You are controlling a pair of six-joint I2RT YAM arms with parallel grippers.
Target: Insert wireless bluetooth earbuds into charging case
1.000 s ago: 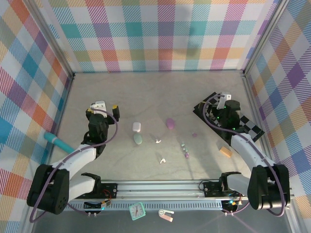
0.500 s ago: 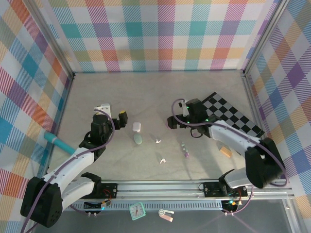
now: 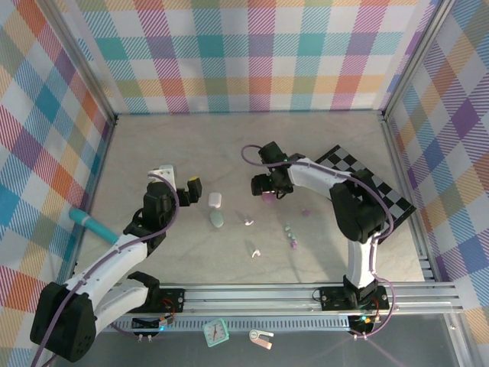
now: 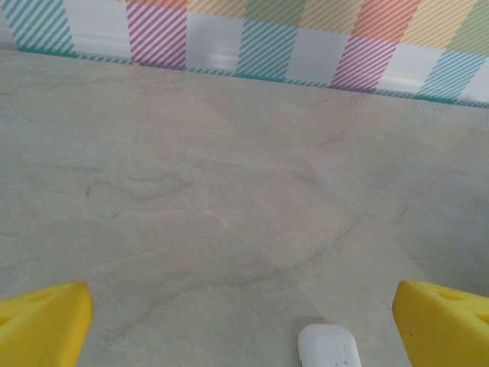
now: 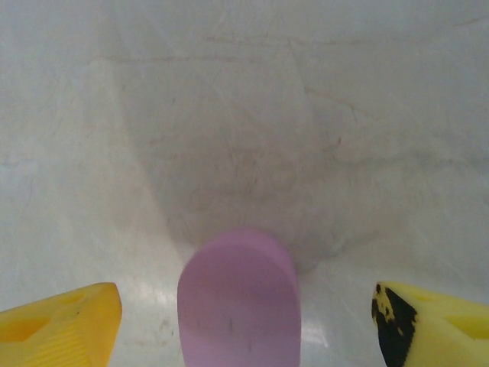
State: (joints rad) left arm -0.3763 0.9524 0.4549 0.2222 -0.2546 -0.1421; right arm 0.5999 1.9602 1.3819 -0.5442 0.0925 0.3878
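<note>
A pale purple charging case (image 5: 238, 302) lies on the table between the yellow fingers (image 5: 65, 321) of my right gripper (image 5: 248, 325), which is open with a gap on each side of the case. From above, the right gripper (image 3: 267, 186) sits low over this purple case (image 3: 268, 197). My left gripper (image 3: 179, 178) is open just left of a white case (image 3: 215, 199); that white case (image 4: 328, 348) shows near its right finger (image 4: 447, 325). A mint case (image 3: 217, 219) lies below the white one. Tiny earbuds are scattered: white (image 3: 248, 221), white (image 3: 254, 251), green (image 3: 288, 227), purple (image 3: 293, 243), purple (image 3: 306, 212).
A black-and-white checkered mat (image 3: 374, 187) lies at the right, partly under the right arm. A teal tool (image 3: 92, 223) rests by the left wall. Plaid walls enclose the table on three sides.
The right arm has swung from the checkered mat leftward to the purple case, and its jaws have narrowed slightly. The left gripper has shifted a little toward the white case.
</note>
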